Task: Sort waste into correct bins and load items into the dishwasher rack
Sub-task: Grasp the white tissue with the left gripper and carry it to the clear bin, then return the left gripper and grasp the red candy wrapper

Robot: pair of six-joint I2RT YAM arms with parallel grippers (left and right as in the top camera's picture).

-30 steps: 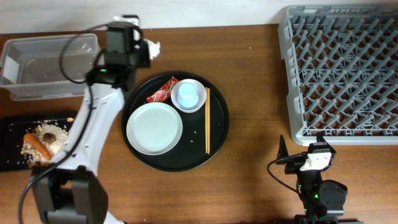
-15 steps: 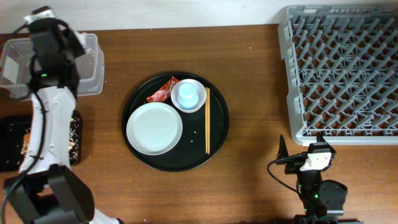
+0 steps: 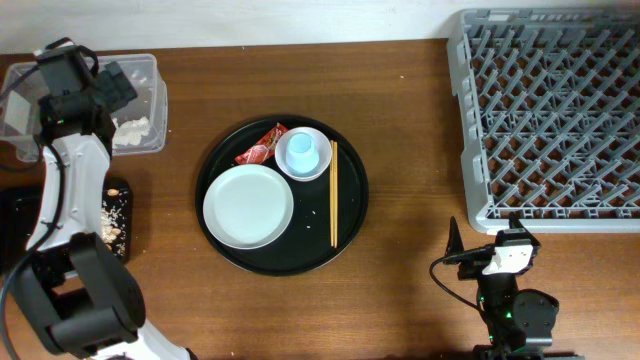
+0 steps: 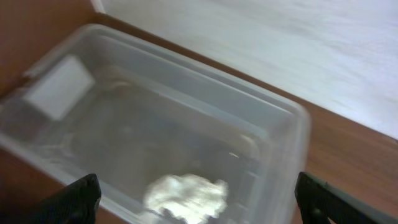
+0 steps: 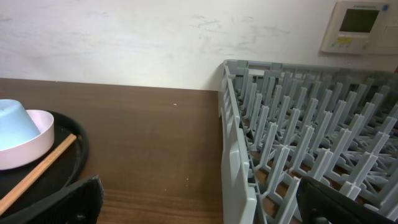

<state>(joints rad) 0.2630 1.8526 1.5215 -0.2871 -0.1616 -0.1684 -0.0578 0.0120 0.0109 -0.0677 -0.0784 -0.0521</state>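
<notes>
While the crumpled tissue (image 4: pixel 186 194) lies in the clear tub (image 4: pixel 193 87), both arms' jaws stand wide.

A grey rack (image 5: pixel 298 143) with upright pegs is seen at the right of a brown table (image 5: pixel 149 137), against a white wall. At the left edge, a light-blue cup (image 5: pixel 11 127) is held in a pale bowl (image 5: pixel 31 148) on a black tray (image 5: pixel 62 168), with a chopstick (image 5: pixel 37 169) laid beside it. The right gripper (image 5: pixel 199 211) is spread wide.
</notes>
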